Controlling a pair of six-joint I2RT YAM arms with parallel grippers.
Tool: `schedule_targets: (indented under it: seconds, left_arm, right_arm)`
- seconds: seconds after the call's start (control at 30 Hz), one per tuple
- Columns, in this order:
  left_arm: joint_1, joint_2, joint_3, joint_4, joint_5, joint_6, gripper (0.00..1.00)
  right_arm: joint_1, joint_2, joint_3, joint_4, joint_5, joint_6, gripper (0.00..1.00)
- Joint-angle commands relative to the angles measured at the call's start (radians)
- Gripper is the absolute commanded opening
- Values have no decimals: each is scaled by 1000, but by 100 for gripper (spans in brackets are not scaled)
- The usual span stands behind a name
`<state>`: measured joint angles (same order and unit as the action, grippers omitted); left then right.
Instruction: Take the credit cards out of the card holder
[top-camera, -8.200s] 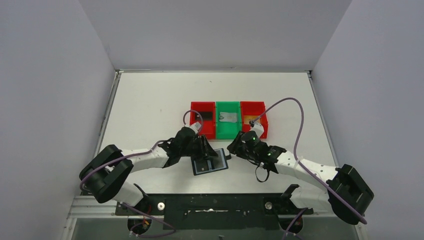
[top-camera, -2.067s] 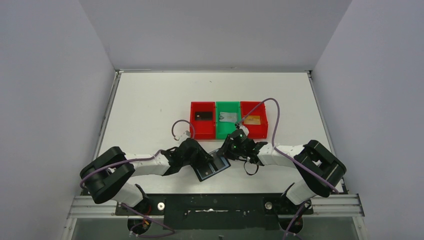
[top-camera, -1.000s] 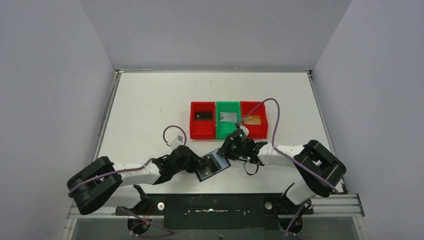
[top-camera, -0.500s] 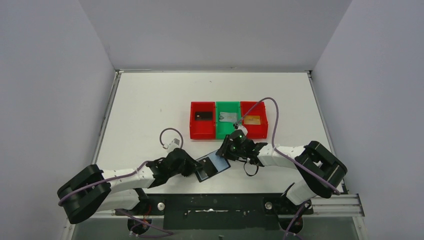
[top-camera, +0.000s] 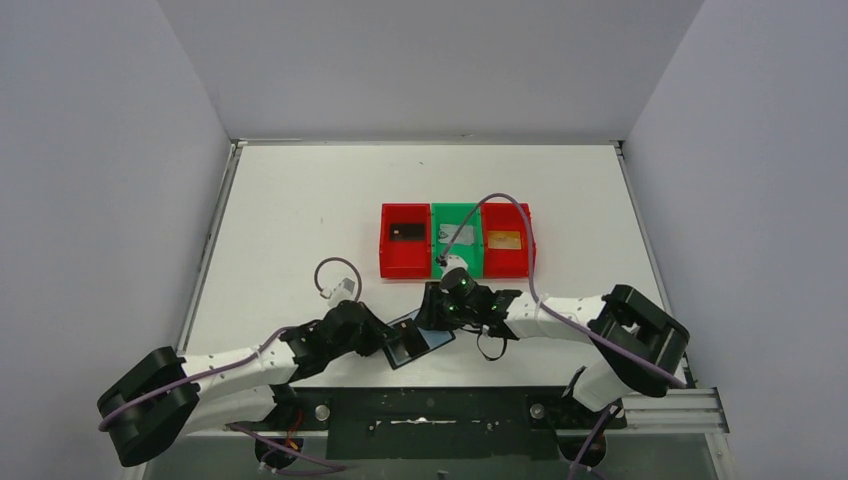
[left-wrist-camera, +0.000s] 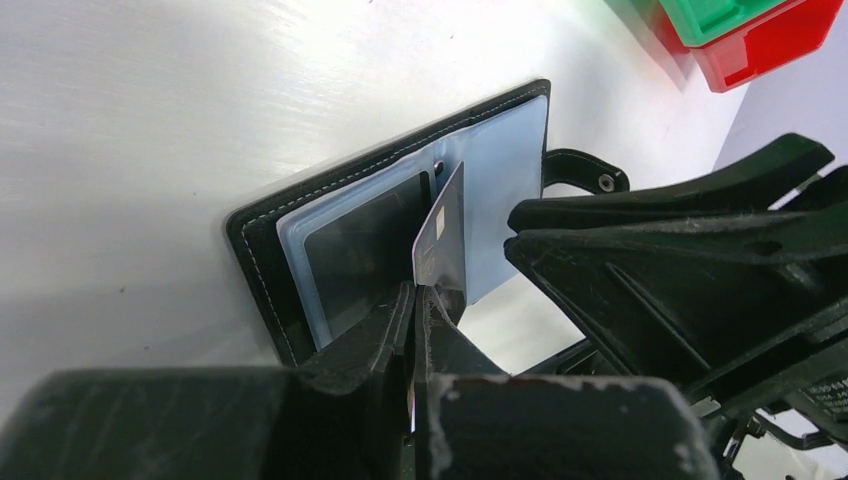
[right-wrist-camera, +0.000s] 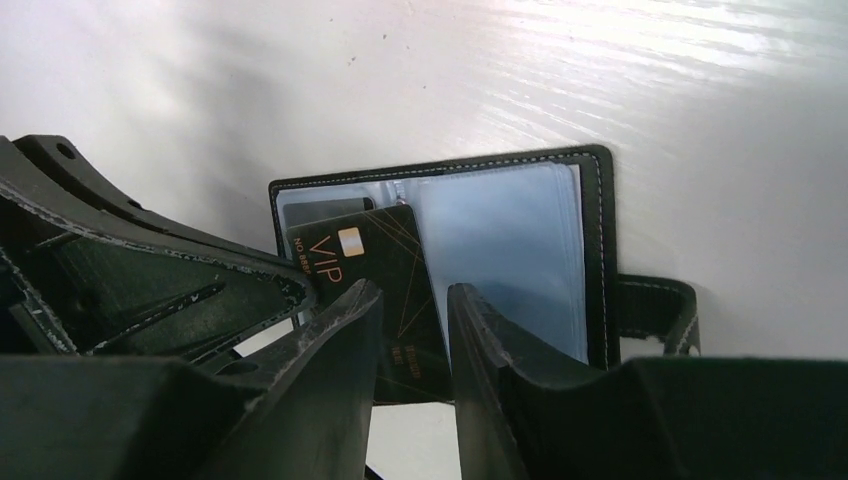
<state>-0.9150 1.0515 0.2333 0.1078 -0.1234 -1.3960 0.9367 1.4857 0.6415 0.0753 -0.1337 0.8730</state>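
Your left gripper (left-wrist-camera: 417, 295) pinches the VIP card (right-wrist-camera: 360, 255), so hold it steady while the slightly parted, empty right gripper (right-wrist-camera: 412, 295) moves in toward it.

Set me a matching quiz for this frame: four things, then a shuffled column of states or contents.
1. VIP card
2. card holder
3. left red bin
4. right red bin

A. open on the table
B. contains a gold card
C. pinched between the jaws of the left gripper
D. contains a dark card

Pairs: 1-C, 2-A, 3-D, 4-B
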Motion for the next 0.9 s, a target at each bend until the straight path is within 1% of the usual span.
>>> schedule_targets:
  seconds: [0.0,0.07,0.17,0.3,0.47,0.5,0.63,0.87]
  left_arm:
    - [-1,-38,-26,7,-12,31,0]
    - [-1,-44,-37,33,-14,27,0]
    - [-1,-44,-38,53,-18,22,0]
    - [0,-33,-35,61,-18,13,0]
    - [1,-16,-42,115,-18,4,0]
    - [1,-13,-42,124,-16,2,1]
    - [0,4,-46,170,-4,-1,9]
    - [0,50,-39,193,13,-7,15]
  right_arm:
    - [4,63,68,50,-64,-47,32]
    - [3,101,92,22,-76,-44,29]
    - [0,137,111,-19,-76,-37,28]
    - [-9,148,94,24,-136,-38,27]
    - [-27,175,82,56,-198,-27,26]
    - [-31,179,79,61,-203,-24,26]
    - [-47,186,62,75,-215,-10,26]
    - [-64,180,37,93,-222,7,25]
